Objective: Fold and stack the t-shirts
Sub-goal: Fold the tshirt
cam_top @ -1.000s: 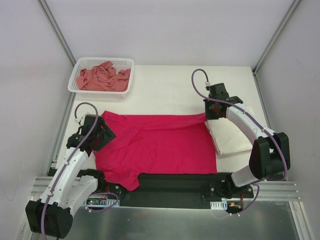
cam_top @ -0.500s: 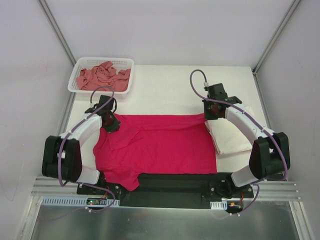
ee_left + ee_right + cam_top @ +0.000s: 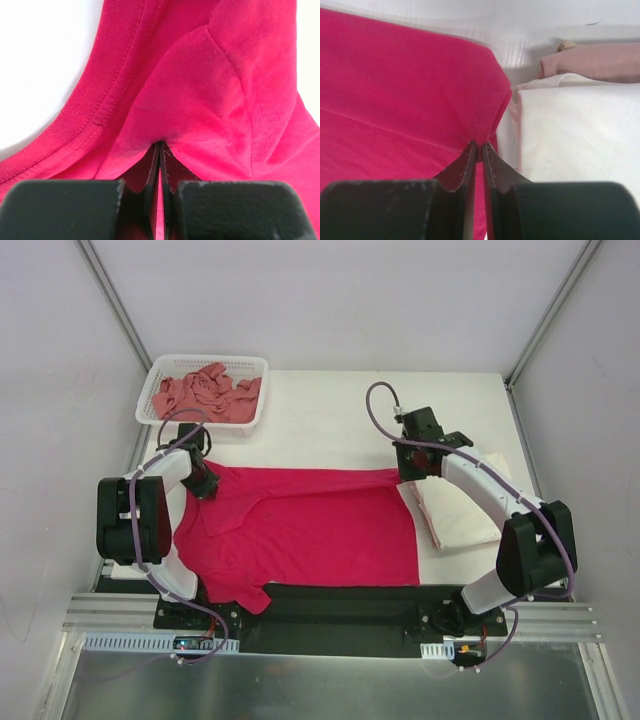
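You're clamping the bright magenta-red cloth t-shirt (image 3: 310, 530) at its far corners: left tool (image 3: 203, 483) gripping far-left, right tool (image 3: 408, 468) gripping far-right, beside the folded cream-white t-shirt (image 3: 465, 505).

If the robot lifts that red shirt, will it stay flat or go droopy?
Probably droopy: the red t-shirt puckers into soft folds where the left gripper pinches it. It would likely sag between grips, since the right gripper holds only a corner.
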`<move>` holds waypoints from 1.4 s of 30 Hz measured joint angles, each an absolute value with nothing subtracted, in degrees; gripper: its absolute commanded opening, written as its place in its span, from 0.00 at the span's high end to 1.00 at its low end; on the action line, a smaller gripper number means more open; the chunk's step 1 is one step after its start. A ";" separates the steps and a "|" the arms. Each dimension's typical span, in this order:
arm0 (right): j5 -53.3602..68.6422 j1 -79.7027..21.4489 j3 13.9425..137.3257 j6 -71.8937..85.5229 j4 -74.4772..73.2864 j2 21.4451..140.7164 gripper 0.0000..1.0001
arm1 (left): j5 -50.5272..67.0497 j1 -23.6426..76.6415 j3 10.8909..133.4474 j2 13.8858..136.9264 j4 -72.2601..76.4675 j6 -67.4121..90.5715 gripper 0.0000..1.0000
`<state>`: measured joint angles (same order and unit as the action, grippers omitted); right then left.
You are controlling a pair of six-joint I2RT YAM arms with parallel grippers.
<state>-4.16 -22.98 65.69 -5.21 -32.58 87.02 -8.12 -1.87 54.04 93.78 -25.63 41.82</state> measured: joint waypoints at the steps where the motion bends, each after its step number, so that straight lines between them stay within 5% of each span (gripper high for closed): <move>1: -4.19 -23.22 66.02 -5.21 -32.69 87.13 0.89 | -8.16 -2.61 54.46 94.15 -25.96 41.30 1.00; 25: -3.84 -30.81 66.26 -0.45 -32.58 90.28 0.82 | -12.29 -8.34 56.95 94.94 -30.37 36.71 0.89; 28: -3.49 -31.29 63.07 0.19 -31.79 90.30 0.75 | -12.49 -8.34 56.95 94.78 -30.41 36.58 0.89; 31: -3.09 -32.23 60.14 0.89 -31.70 90.43 0.55 | -12.64 -8.34 56.97 94.78 -30.48 36.56 0.89; 32: -3.09 -32.56 59.22 1.21 -31.81 90.43 0.40 | -12.67 -8.34 56.95 94.78 -30.48 36.58 0.89; 42: -3.88 -33.08 58.02 1.58 -33.12 86.41 0.34 | -13.91 -8.34 56.97 94.78 -30.52 36.56 0.90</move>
<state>-3.88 -33.08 58.02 1.58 -33.12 86.41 -13.91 -8.34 56.97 94.78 -30.52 36.56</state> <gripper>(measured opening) 0.642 0.107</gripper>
